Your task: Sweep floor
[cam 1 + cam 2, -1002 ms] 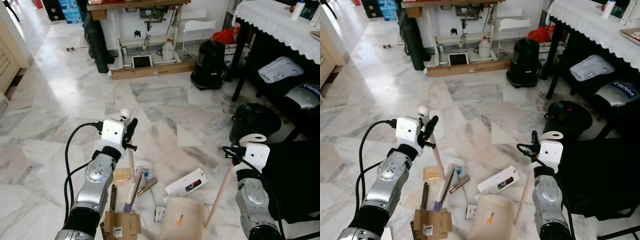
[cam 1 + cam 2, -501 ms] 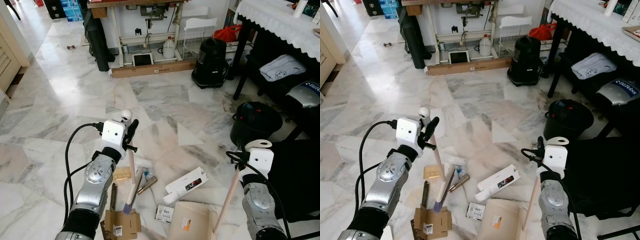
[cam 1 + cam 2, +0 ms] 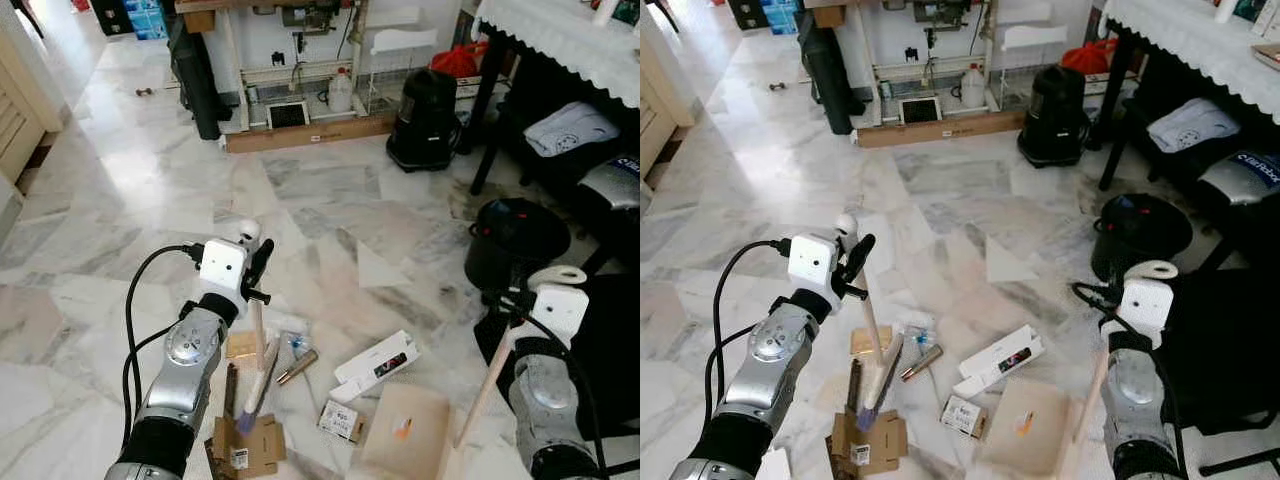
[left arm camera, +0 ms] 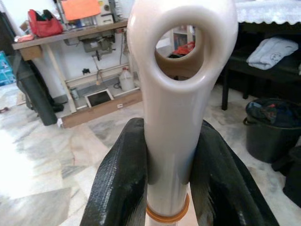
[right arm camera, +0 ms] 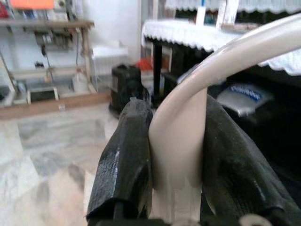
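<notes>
Nearest: flattened brown cardboard box (image 3: pixel 247 445) on the floor by the left arm, and a beige plastic dustpan (image 3: pixel 404 440), flat and squarish, lying on the tiles near the right arm. Its pale wooden dustpan handle (image 3: pixel 482 391) rises to the right gripper (image 5: pixel 176 141), whose black textured fingers (image 5: pixel 123 160) are clamped on the cream plastic grip at its top. Compared with a second ago the dustpan sits further right and its ribbed edge is out of sight; the camera has also shifted a little.

Left gripper (image 4: pixel 168 174) is closed on the broom (image 3: pixel 257 340): glossy cream plastic top with an oval hanging hole, orange ring below, thin pale stick running down to a small brush head with purple-tipped bristles resting on the floor just above the cardboard. Left arm looks much as before.

Litter around the brush: small tan card (image 3: pixel 241 345), metallic tube (image 3: pixel 296 367), long white box (image 3: pixel 376 362), small printed packet (image 3: pixel 338 420).

Floor is polished grey-white marble tiles (image 3: pixel 320 190), veined, glossy.

Further off: round black bin (image 3: pixel 513 238) right, dark table with white lace-edged cloth (image 3: pixel 570 45), black canister vacuum (image 3: pixel 424 118), a workbench with white legs (image 3: pixel 290 40) against the far wall, a jug under it and a wire rack beside it.
</notes>
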Robot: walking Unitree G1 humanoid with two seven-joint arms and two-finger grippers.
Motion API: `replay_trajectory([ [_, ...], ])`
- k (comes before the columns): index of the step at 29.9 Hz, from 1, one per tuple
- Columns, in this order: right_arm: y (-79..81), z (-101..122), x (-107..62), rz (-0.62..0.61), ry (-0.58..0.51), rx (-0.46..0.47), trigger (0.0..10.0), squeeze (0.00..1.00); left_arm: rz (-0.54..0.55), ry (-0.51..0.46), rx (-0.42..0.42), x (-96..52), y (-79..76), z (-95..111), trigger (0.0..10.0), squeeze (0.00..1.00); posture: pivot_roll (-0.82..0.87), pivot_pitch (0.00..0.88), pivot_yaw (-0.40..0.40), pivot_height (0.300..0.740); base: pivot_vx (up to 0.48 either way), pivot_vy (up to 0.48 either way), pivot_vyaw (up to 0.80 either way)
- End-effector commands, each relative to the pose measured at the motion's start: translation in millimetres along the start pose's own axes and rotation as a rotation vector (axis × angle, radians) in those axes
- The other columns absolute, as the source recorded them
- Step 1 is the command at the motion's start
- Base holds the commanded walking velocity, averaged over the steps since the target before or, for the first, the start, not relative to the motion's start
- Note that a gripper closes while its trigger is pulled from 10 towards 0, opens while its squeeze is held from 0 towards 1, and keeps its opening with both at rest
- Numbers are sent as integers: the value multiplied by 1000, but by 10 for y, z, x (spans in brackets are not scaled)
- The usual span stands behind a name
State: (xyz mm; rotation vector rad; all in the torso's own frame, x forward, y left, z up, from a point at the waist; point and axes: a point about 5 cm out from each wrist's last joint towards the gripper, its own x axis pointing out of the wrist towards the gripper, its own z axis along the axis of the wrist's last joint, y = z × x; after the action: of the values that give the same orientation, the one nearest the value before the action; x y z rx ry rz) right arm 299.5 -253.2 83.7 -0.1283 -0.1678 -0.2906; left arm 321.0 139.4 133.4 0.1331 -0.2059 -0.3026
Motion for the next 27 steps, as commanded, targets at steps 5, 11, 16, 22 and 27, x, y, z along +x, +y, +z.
replay_trajectory([
  [5,51,67,42,9,-38,5,10000,0,6,-52,10,33,27,126,10000,0,104,88,53,740,0,0,0],
  [11,87,-74,-53,32,26,-8,10000,0,15,-56,15,27,54,136,10000,0,109,89,54,740,0,0,0],
  [16,88,-179,-123,44,75,-30,10000,0,13,-56,17,23,59,141,10000,0,110,93,56,740,0,0,0],
  [22,102,-259,-168,65,119,-51,10000,0,11,-54,19,24,65,143,10000,0,117,93,60,740,0,0,0],
  [27,97,-332,-213,69,158,-69,10000,0,3,-53,21,26,63,148,10000,0,120,92,64,740,0,0,0],
])
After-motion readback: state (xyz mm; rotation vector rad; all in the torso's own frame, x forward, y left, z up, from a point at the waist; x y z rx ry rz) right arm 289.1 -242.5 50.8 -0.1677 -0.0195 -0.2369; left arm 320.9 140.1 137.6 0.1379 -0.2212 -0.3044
